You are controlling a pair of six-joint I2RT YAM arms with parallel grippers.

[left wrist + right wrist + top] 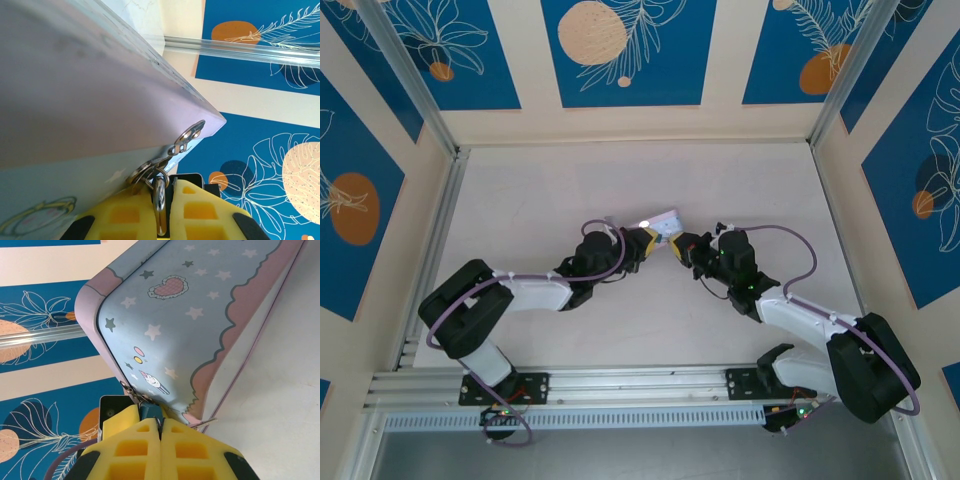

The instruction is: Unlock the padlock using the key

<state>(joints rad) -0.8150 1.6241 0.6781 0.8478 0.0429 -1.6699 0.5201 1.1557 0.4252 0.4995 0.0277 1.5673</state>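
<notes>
The left gripper was clenched on the padlock (150, 411), its teal body mostly hidden between yellow pads (132, 442) at the clasp of the tin (200, 315), while the right gripper (164, 187) pinched the thin key.

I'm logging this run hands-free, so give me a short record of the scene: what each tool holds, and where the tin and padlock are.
tin: pale blue, stars and a heart, pink edge; sits between the two tools
padlock: teal body, at the tin's clasp
right tool: shut on the key
left tool: shut on the padlock hanging from the clasp
key: in the right tool
</notes>
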